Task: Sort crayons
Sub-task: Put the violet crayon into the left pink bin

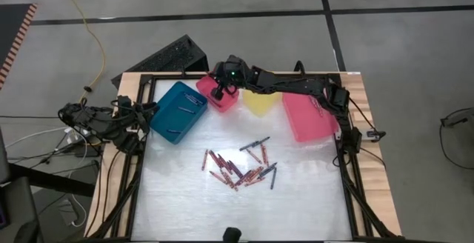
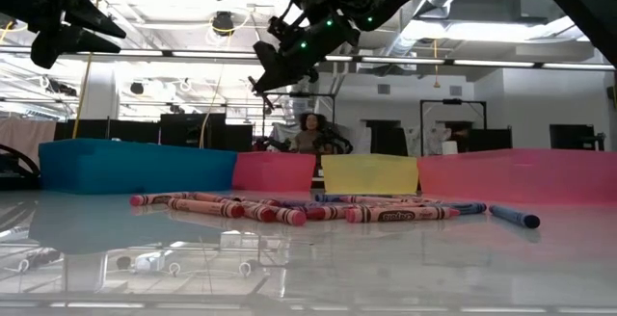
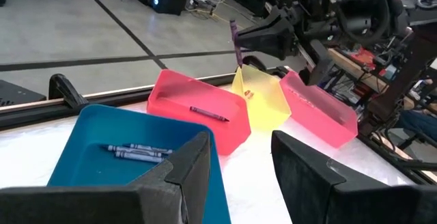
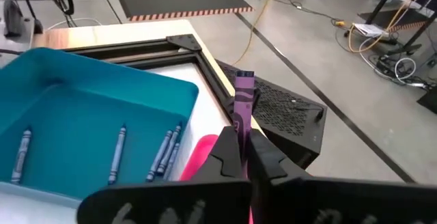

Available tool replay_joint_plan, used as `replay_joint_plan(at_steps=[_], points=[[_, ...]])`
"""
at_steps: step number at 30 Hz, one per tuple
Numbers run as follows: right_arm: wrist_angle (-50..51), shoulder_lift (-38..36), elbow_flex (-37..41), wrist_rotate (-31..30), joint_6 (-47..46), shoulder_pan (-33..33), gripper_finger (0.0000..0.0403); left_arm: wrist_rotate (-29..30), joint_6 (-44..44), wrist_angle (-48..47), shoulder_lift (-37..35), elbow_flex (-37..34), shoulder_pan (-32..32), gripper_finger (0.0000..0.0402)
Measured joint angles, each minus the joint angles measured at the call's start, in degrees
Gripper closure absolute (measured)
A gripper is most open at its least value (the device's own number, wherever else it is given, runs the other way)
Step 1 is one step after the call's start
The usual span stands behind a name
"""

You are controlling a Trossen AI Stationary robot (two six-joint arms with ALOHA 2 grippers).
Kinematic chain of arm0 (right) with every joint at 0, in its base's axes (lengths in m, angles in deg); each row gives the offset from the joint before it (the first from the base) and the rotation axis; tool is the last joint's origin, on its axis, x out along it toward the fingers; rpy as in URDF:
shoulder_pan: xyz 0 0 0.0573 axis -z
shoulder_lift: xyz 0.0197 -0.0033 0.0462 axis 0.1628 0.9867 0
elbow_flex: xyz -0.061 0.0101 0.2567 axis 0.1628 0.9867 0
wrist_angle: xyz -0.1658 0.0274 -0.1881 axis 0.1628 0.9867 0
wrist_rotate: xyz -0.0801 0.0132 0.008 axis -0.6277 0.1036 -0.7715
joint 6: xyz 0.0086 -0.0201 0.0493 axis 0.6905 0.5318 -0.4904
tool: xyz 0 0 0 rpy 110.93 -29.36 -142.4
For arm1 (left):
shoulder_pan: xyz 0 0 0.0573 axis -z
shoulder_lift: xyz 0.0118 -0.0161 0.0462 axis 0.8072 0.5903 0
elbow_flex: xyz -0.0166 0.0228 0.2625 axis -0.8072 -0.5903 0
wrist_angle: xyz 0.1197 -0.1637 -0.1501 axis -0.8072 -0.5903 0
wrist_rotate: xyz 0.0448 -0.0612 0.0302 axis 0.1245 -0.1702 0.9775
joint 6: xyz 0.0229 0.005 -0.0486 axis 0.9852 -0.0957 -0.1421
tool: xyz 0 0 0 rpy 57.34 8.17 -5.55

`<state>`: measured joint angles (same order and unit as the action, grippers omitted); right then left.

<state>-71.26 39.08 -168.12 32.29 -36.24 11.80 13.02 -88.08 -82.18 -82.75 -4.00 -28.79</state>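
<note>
Over the small pink bin [image 1: 222,98], the right gripper [image 4: 240,157] pinches a purple crayon [image 4: 240,109] upright.

bins [image 1: 178,110] lining far edge, crayons [image 1: 238,170] mid-table, near side open

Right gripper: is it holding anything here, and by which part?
Yes. The right gripper is shut on a purple crayon, pinched at its lower end, so most of the stick stands up beyond the fingertips. It hangs above the small pink bin.

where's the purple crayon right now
The purple crayon is pinched upright in the right gripper, above the small pink bin at the table's far side, between the teal bin and yellow bin.
</note>
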Motion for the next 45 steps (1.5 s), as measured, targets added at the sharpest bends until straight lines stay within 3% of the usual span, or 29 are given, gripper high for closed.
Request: replay_joint_plan(at_steps=[5,15,22,33,39,45], points=[[-0.4,0.4,0.0,0.0,1.0,0.0,0.0401,0.0,0.0,0.0,0.0,0.0,0.0,0.0256],[-4.6,8.1,0.0,-0.2,2.4,0.8,0.0401,0.0,0.3,-0.3,0.0,0.0,0.0,0.0256],[-2.0,8.6,-0.1,-0.1,-1.7,2.7,0.0398,0.3,0.3,-0.2,0.0,0.0,0.0,0.0256],[-1.3,8.5,-0.1,2.5,-3.6,2.8,0.0309,0.5,0.3,-0.2,0.0,0.0,0.0,0.0256],[0.4,2.5,0.0,4.0,-3.0,2.5,0.0283,0.4,0.6,0.0,0.0,0.0,0.0,0.0256],[13.0,-11.6,-0.1,7.1,4.4,-0.1,0.0282,-2.0,4.6,3.8,0.0,0.0,0.0,0.0256]])
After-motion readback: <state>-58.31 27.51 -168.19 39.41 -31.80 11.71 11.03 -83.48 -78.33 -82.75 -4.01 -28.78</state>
